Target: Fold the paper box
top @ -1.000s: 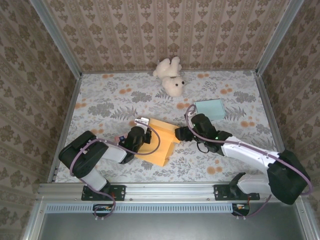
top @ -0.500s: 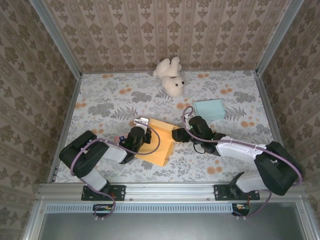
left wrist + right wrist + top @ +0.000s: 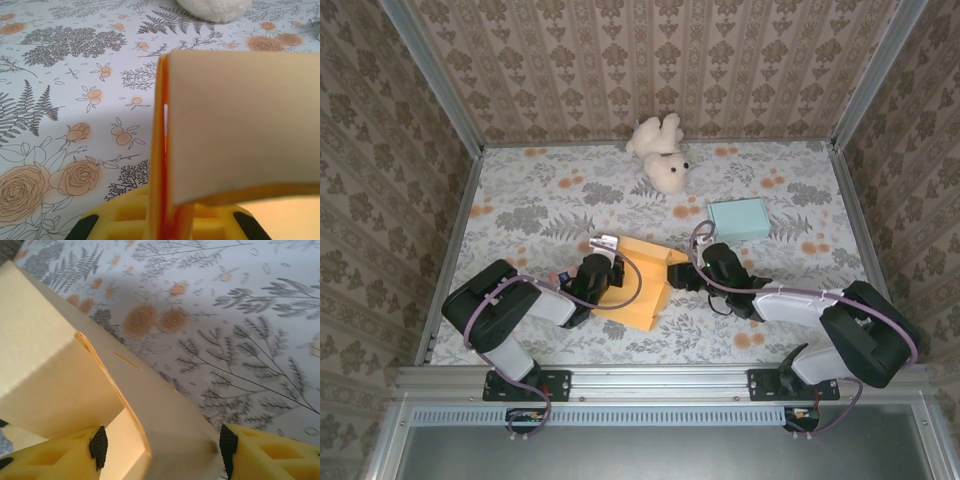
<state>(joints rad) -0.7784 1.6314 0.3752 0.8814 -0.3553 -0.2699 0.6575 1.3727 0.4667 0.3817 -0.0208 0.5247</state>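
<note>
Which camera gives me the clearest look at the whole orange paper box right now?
Top external: the orange paper box shows entire, between both arms. Left wrist sees just one raised flap close up; right wrist sees a folded corner between its claw pads.

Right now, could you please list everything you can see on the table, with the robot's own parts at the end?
paper box: one, yellow-orange, near centre, part folded, between both grippers.
teddy bear: one, cream white, far centre by the back wall.
flat box: one, pale teal, right of centre.
tablecloth: one, white floral with orange and grey.
left gripper: one, black with yellow pads, shut on the paper box.
right gripper: one, black with yellow pads, at the box's right edge, flap between its pads.
</note>
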